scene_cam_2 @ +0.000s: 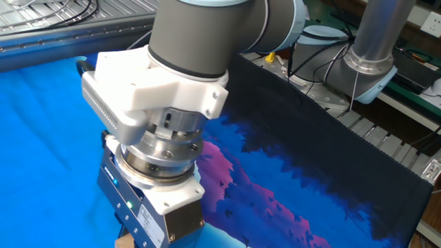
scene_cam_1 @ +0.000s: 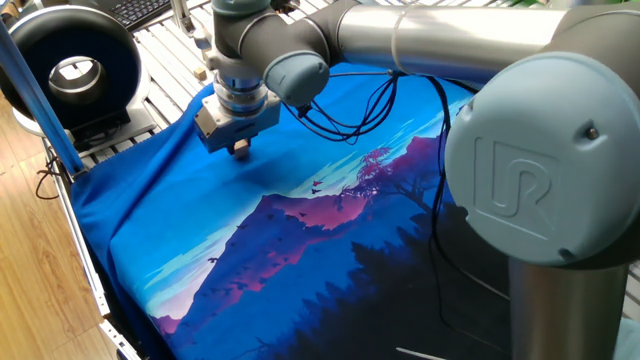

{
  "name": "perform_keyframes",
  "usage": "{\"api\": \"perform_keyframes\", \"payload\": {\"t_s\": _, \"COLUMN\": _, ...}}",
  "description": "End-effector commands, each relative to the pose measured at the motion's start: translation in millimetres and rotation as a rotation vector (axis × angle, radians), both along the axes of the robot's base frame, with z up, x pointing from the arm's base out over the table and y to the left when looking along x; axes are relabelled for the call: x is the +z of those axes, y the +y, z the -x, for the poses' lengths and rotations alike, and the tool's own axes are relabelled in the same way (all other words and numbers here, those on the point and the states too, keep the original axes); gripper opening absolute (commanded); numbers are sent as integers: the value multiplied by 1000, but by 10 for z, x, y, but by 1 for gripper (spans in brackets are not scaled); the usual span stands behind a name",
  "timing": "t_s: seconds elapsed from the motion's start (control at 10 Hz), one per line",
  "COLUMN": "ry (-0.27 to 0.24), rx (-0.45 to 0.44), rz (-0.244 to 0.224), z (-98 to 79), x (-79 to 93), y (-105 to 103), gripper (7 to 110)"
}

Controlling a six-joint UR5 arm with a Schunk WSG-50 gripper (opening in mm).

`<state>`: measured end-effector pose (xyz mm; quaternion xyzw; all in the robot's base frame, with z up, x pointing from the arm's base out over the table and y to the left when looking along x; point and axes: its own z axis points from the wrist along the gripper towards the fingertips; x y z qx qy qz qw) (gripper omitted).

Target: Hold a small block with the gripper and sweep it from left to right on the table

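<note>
The small block (scene_cam_1: 240, 152) is a tan speck pinched between the short fingers of the claw (scene_cam_1: 239, 150), which is closed on it and pointing straight down. It sits low over the bright blue cloth of the tabletop (scene_cam_1: 150, 230), near the corner by the silver slats; whether it touches the cloth cannot be told. In the other fixed view only a sliver of the block shows at the bottom edge. To sweep well, keep the grip firm, the height constant and the wrist vertical, so the block skims without snagging folds.
</note>
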<state>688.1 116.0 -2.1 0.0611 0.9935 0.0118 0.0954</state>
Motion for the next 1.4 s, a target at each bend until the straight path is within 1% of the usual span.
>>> {"api": "perform_keyframes", "payload": {"t_s": 0.0, "ry": -2, "rx": -9, "rz": -17, "z": -1, "x": 5, "y": 31, "gripper": 22}}
{"api": "perform_keyframes", "payload": {"t_s": 0.1, "ry": -3, "rx": -2, "rz": -19, "z": -5, "x": 4, "y": 38, "gripper": 22}}
{"api": "perform_keyframes", "payload": {"t_s": 0.2, "ry": -7, "rx": 4, "rz": -24, "z": -13, "x": 5, "y": 53, "gripper": 44}}
{"api": "perform_keyframes", "payload": {"t_s": 0.4, "ry": -11, "rx": 12, "rz": -28, "z": -26, "x": 5, "y": 66, "gripper": 44}}
{"api": "perform_keyframes", "payload": {"t_s": 0.5, "ry": -10, "rx": 15, "rz": -25, "z": -25, "x": 5, "y": 58, "gripper": 44}}
{"api": "perform_keyframes", "payload": {"t_s": 0.6, "ry": -7, "rx": 21, "rz": -11, "z": -29, "x": 10, "y": 24, "gripper": 44}}
{"api": "perform_keyframes", "payload": {"t_s": 0.7, "ry": -2, "rx": 27, "rz": -10, "z": -23, "x": 35, "y": 23, "gripper": 44}}
{"api": "perform_keyframes", "payload": {"t_s": 1.0, "ry": 15, "rx": 35, "rz": -15, "z": -34, "x": 196, "y": 17, "gripper": 44}}
{"api": "perform_keyframes", "payload": {"t_s": 1.1, "ry": 32, "rx": 51, "rz": 0, "z": -41, "x": 280, "y": -39, "gripper": 44}}
{"api": "perform_keyframes", "payload": {"t_s": 1.2, "ry": 44, "rx": 65, "rz": 2, "z": -61, "x": 359, "y": -69, "gripper": 44}}
{"api": "perform_keyframes", "payload": {"t_s": 1.3, "ry": 51, "rx": 82, "rz": -6, "z": -94, "x": 442, "y": -78, "gripper": 44}}
